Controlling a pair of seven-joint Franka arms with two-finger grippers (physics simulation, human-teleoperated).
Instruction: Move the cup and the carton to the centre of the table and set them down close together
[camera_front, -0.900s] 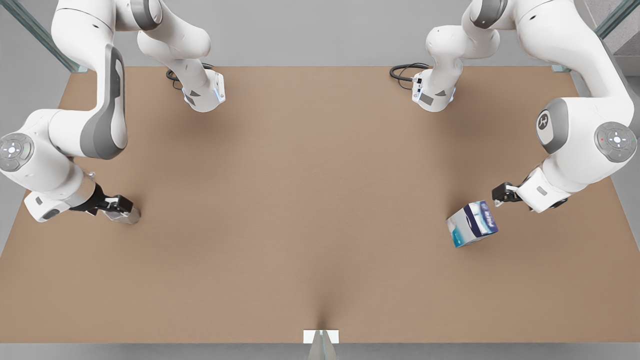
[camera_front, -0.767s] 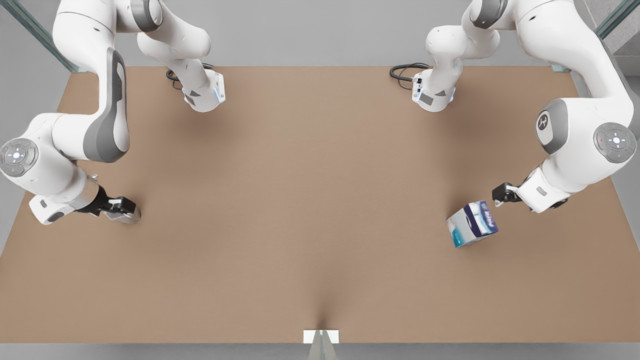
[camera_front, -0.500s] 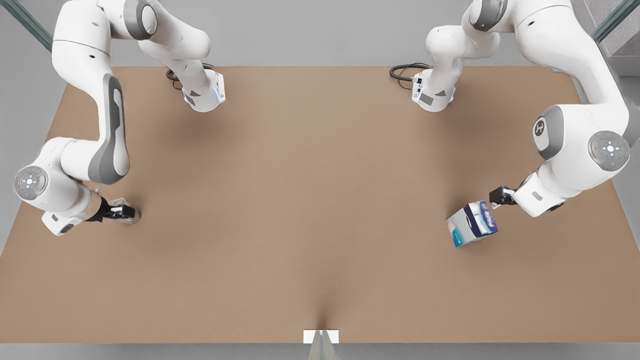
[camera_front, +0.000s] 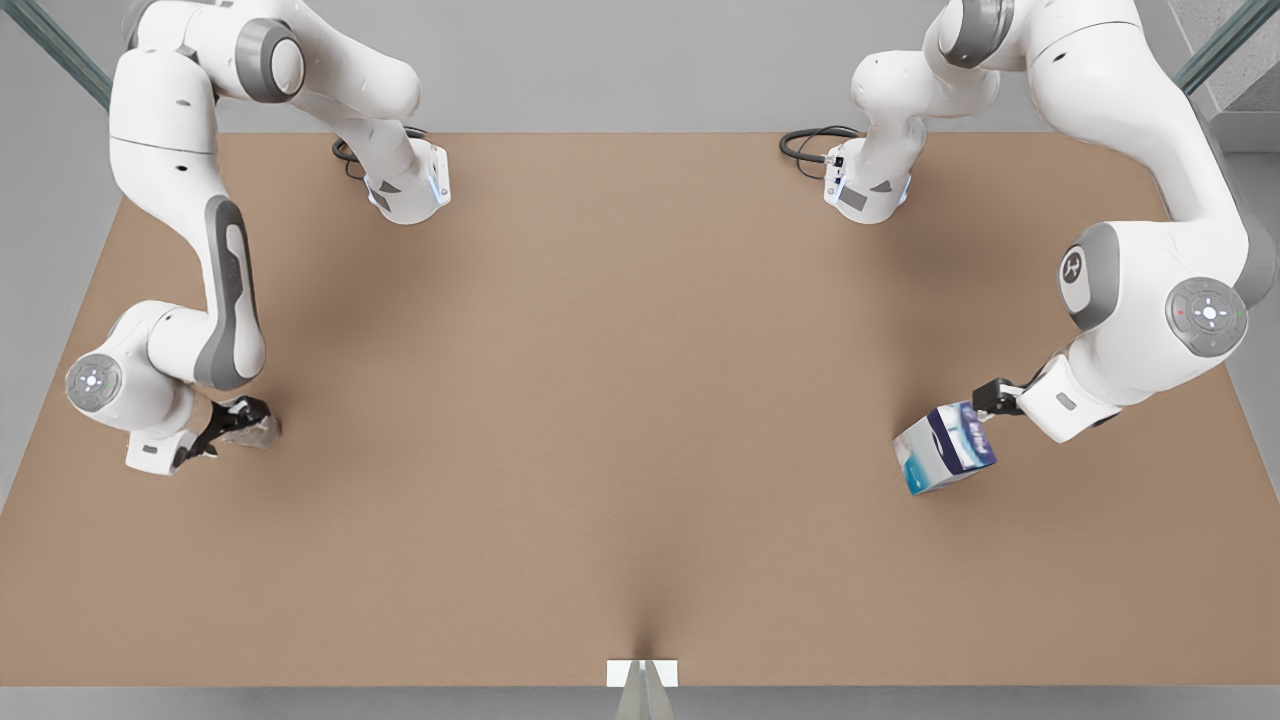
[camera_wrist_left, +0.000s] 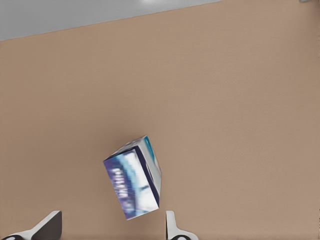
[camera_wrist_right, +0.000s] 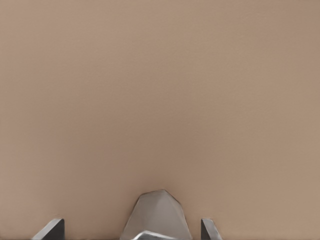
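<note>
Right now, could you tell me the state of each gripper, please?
Left gripper: open, beside the carton, holding nothing.
Right gripper: open, around the cup.

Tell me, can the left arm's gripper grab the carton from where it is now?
Probably yes. The left gripper is open, its fingers spread wider than the carton, right beside it on the table, with nothing in between.

Simulated lab: bare brown table (camera_front: 640, 400), grey surround.
</note>
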